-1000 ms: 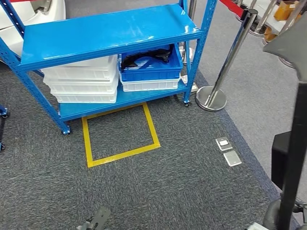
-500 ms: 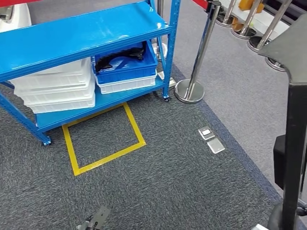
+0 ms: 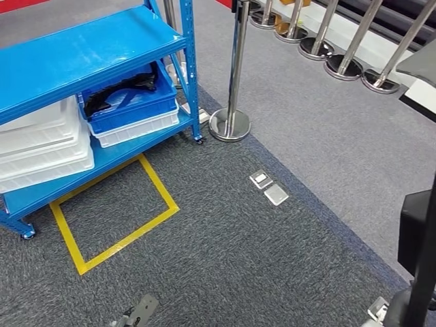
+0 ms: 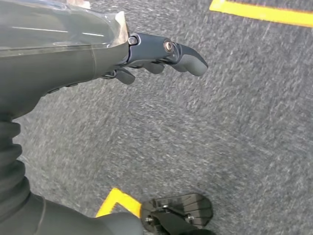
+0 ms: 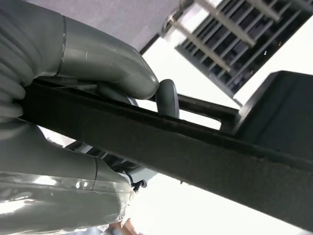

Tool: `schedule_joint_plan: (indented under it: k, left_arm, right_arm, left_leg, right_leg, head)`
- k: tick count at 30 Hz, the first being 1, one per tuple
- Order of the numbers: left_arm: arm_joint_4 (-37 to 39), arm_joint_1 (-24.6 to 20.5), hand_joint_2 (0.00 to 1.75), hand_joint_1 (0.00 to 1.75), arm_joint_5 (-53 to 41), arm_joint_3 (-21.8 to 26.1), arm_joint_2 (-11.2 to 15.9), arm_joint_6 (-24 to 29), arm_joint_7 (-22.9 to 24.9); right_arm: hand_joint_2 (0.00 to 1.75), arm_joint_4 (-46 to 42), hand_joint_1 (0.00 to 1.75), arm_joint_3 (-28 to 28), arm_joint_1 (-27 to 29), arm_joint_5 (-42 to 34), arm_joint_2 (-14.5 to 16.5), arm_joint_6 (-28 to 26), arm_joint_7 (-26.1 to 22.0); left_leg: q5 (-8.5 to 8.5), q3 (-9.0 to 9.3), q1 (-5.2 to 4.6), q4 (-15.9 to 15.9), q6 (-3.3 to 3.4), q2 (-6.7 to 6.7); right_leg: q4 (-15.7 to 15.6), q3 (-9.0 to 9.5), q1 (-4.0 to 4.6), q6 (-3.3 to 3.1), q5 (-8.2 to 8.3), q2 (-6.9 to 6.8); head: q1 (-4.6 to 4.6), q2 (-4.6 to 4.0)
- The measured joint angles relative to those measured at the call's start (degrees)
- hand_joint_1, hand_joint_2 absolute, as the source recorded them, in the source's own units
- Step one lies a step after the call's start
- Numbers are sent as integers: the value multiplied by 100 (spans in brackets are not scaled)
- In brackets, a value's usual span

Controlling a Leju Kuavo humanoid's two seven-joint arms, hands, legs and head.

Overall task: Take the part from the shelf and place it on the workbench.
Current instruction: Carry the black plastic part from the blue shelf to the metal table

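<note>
The part is a long, flat, black piece, and the right hand is holding it. In the right wrist view the thick grey thumb is lying over the top edge of the part and a finger is curling round from behind, so the hand is wrapping tight around it. In the head view the same black part is standing up tall at the right side, with its wide flat end high up.

The left hand is holding nothing. Its dark fingers are sticking out loosely over the grey carpet, a little bent and not closed.

The blue shelf is sitting at the far left. On its low board a blue bin with more black pieces in it is resting on a white bin. A stack of white bins is sitting beside them. A yellow tape square is lying on the carpet in front of the shelf. A shiny post is standing near the shelf's corner, and two small metal floor plates are lying close by.
</note>
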Motion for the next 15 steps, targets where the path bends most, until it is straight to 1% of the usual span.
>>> schedule_joint_plan:
  k: [1, 2, 3, 4, 5, 6, 7, 8, 9, 10, 11, 12, 13, 14, 15]
  left_arm:
    - [0, 0, 175, 0, 0, 3, 1, 0, 1]
    - [0, -7, 175, 0, 0, 5, 0, 0, 1]
    - [0, -16, 175, 0, 0, 9, -1, 0, -1]
    - [0, -24, 175, 0, -1, 13, -3, 0, -4]
    - [0, -24, 175, 0, -1, 16, -4, 0, -6]
    - [0, -17, 175, 0, -1, 21, -4, 0, -7]
    - [0, -7, 175, 0, -1, 26, -3, 1, -5]
    - [0, -1, 175, 0, 0, 32, -2, 1, -4]
    - [0, -1, 175, 0, 0, 36, -1, 2, -3]
    - [0, -6, 175, 0, 0, 39, -2, 2, -2]
    - [0, -11, 175, 0, 0, 40, -2, 2, -3]
    - [0, -16, 175, 0, 1, 41, -2, 2, -3]
    - [0, -18, 175, 0, 1, 43, -2, 2, -2]
    - [0, -22, 175, 0, 2, 44, -2, 2, -2]
    - [0, -24, 175, 0, 3, 46, -2, 2, -1]
  right_arm:
    - [175, -2, 175, -5, 17, -4, 7, -1, -14]
    - [175, -3, 175, -11, 39, -7, 14, -1, -24]
    - [175, -9, 175, -19, 55, -8, 18, -2, -29]
    - [175, -15, 175, -25, 55, -8, 21, -2, -33]
    - [175, -21, 175, -32, 49, -10, 22, -2, -35]
    - [175, -27, 175, -41, 40, -15, 25, -2, -38]
    - [175, -27, 175, -52, 38, -22, 26, -2, -42]
    - [175, -27, 175, -67, 44, -34, 27, -2, -47]
    - [175, -27, 175, -84, 53, -45, 29, -2, -51]
    - [175, -29, 175, -98, 59, -55, 31, -2, -60]
    - [175, -33, 175, -110, 62, -63, 34, -2, -68]
    - [175, -41, 175, -120, 59, -68, 37, -2, -80]
    - [175, -53, 175, -129, 54, -76, 43, -2, -96]
    - [175, -66, 175, -143, 51, -84, 50, -1, -113]
    - [175, -76, 175, -162, 52, -95, 58, -1, -127]
  left_leg:
    - [-5, 7, -7, -24, 11, 45]
    - [2, 14, -7, -34, 33, 113]
    - [8, 30, -1, -49, 62, 184]
    - [10, 48, 7, -65, 93, 266]
    - [4, 66, 10, -75, 120, 354]
    - [-8, 79, 5, -77, 137, 441]
    - [-22, 88, 1, -76, 143, 532]
    - [-38, 99, 0, -75, 139, 617]
    - [-56, 114, 1, -74, 129, 695]
    - [-78, 139, 3, -74, 116, 766]
    - [-103, 174, 5, -75, 98, 830]
    - [-131, 209, 1, -81, 76, 887]
    - [-157, 238, -10, -83, 50, 933]
    - [-178, 261, -27, -90, 25, 977]
    - [-192, 279, -42, -104, -2, 1023]
  right_leg:
    - [7, -33, -15, 29, 10, 68]
    - [15, -50, -24, 60, 5, 72]
    - [76, -81, -21, 93, -38, -33]
    - [236, -156, -16, 129, -135, -201]
    - [509, -283, -18, 165, -284, -404]
    - [877, -463, -27, 199, -458, -568]
    - [1261, -659, -49, 225, -606, -643]
    - [1532, -801, -72, 244, -676, -677]
    - [1607, -846, -90, 259, -639, -698]
    - [1443, -768, -102, 267, -493, -724]
    - [1081, -586, -107, 268, -279, -787]
    - [687, -378, -93, 262, -115, -911]
    - [356, -215, -63, 237, -7, -1029]
    - [162, -127, -33, 205, 29, -1125]
    - [99, -108, -1, 167, 0, -1168]
  head:
    - [1, 0]
    - [-1, 0]
    - [9, 0]
    - [21, 0]
    - [29, 0]
    - [40, 0]
    - [39, 1]
    - [39, 1]
    - [39, 1]
    - [39, 1]
    - [39, 0]
    - [39, 1]
    - [40, 0]
    - [36, 0]
    - [34, 0]
